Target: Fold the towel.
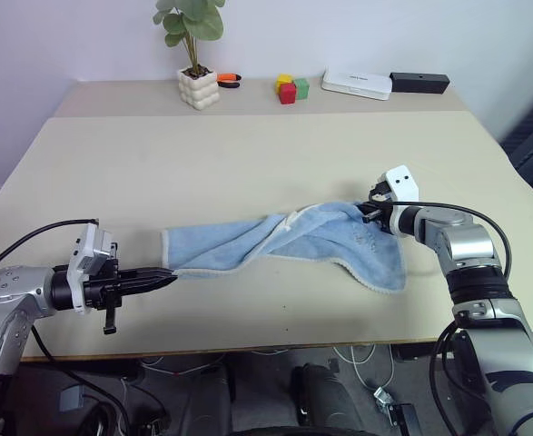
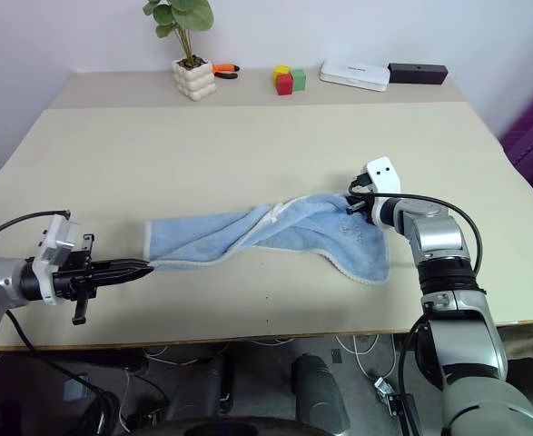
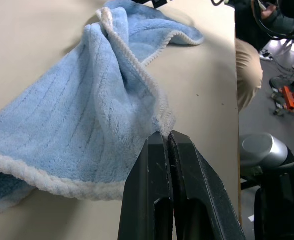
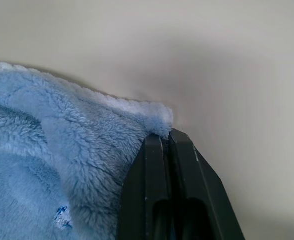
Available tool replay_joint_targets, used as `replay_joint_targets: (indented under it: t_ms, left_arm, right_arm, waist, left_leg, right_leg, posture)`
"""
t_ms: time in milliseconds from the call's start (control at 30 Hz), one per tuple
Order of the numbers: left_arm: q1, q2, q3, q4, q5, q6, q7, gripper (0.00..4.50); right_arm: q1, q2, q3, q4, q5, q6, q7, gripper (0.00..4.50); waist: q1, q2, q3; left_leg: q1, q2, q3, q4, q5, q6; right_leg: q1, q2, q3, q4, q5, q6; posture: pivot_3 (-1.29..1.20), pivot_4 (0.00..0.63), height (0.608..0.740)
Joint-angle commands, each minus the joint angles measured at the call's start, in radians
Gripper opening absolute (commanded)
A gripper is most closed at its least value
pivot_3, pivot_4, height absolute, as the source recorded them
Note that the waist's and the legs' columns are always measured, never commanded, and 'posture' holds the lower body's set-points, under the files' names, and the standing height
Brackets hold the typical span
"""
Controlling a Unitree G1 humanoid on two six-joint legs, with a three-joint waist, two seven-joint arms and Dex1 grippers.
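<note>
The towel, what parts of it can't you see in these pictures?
- The towel's underside: both eye views, it lies on the table.
- The layer under the bunched fold in its middle: eye views, covered by the cloth on top.
- The corner in the left pincer: left wrist view, black fingers cover it.
- The corner in the right pincer: right wrist view, fingers cover it.
</note>
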Motion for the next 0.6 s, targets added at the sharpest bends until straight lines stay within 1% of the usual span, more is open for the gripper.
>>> replay_joint_targets:
  t_ms: [33,100,167,233,300,367,433,500,600]
  left_arm:
    - [-0.029,-0.006,0.016,-0.009,0.007,-0.021,0.027,0.0]
    - [-0.064,-0.024,0.006,0.022,0.049,-0.062,0.069,0.0]
    - [-0.133,-0.059,0.012,0.081,0.061,-0.082,0.118,0.0]
    - [-0.218,-0.1,0.009,0.175,0.076,-0.11,0.154,0.0]
    - [-0.342,-0.162,0.016,0.303,0.078,-0.129,0.213,0.0]
    - [-0.442,-0.198,0.014,0.409,0.102,-0.139,0.268,0.0]
    - [-0.588,-0.215,-0.025,0.611,0.214,-0.247,0.347,0.0]
    - [-0.685,-0.223,-0.049,0.756,0.287,-0.326,0.396,0.0]
    - [-0.942,-0.245,-0.069,1.05,0.386,-0.515,0.516,0.0]
  right_arm:
    - [-0.013,0.013,-0.036,0.011,-0.003,-0.061,-0.044,0.03]
    - [-0.046,0.021,-0.086,0.031,0.012,-0.116,-0.099,0.03]
    - [-0.075,0.017,-0.121,0.051,0.014,-0.197,-0.135,0.03]
    - [-0.103,0.022,-0.161,0.077,0.039,-0.232,-0.155,0.03]
    - [-0.125,0.028,-0.177,0.114,0.03,-0.303,-0.19,0.03]
    - [-0.147,0.035,-0.185,0.152,0.023,-0.345,-0.216,0.03]
    - [-0.194,0.047,-0.183,0.193,0.017,-0.415,-0.23,0.03]
    - [-0.23,0.056,-0.185,0.229,0.019,-0.462,-0.238,0.03]
    - [-0.365,0.07,-0.15,0.34,-0.034,-0.594,-0.29,0.03]
  waist:
    - [0.0,0.0,0.0]
    - [0.001,0.001,0.0]
    - [0.002,0.002,0.001]
    - [0.002,0.003,0.002]
    - [0.002,0.003,0.002]
    - [0.0,0.002,0.002]
    - [-0.001,0.002,0.002]
    - [-0.004,0.002,0.002]
    - [-0.005,0.003,0.003]
  left_leg:
    - [0.0,0.0,0.0,0.0,0.0,0.0]
    - [0.0,0.0,0.0,0.0,0.0,0.0]
    - [-0.001,0.0,0.0,0.0,0.0,0.0]
    - [-0.001,-0.001,0.0,0.0,0.0,0.0]
    - [-0.001,-0.001,0.0,0.0,0.0,0.0]
    - [-0.001,0.0,0.0,0.0,0.0,0.0]
    - [-0.001,-0.001,-0.001,0.0,0.0,0.0]
    - [-0.001,-0.001,-0.001,-0.001,0.0,0.0]
    - [-0.003,-0.001,0.0,0.0,0.0,0.0]
  right_leg:
    - [0.0,0.0,0.0,0.0,0.0,0.0]
    - [0.0,0.0,0.0,0.0,0.0,0.0]
    - [-0.001,0.0,0.0,0.0,0.0,0.0]
    - [-0.001,0.0,0.0,0.0,0.001,0.001]
    - [-0.001,0.0,0.0,0.0,0.002,0.004]
    - [-0.001,0.001,-0.001,0.0,0.002,0.004]
    - [-0.001,0.001,0.0,0.0,0.003,0.005]
    - [-0.001,0.001,0.0,0.0,0.003,0.006]
    - [-0.003,0.001,0.0,0.001,0.004,0.007]
  posture:
    - [0.0,0.15,0.74]
    - [0.0,0.15,0.74]
    - [0.0,0.15,0.74]
    - [0.0,0.15,0.74]
    - [0.0,0.15,0.74]
    - [0.0,0.15,0.74]
    - [0.0,0.15,0.74]
    - [0.0,0.15,0.74]
    - [0.0,0.15,0.74]
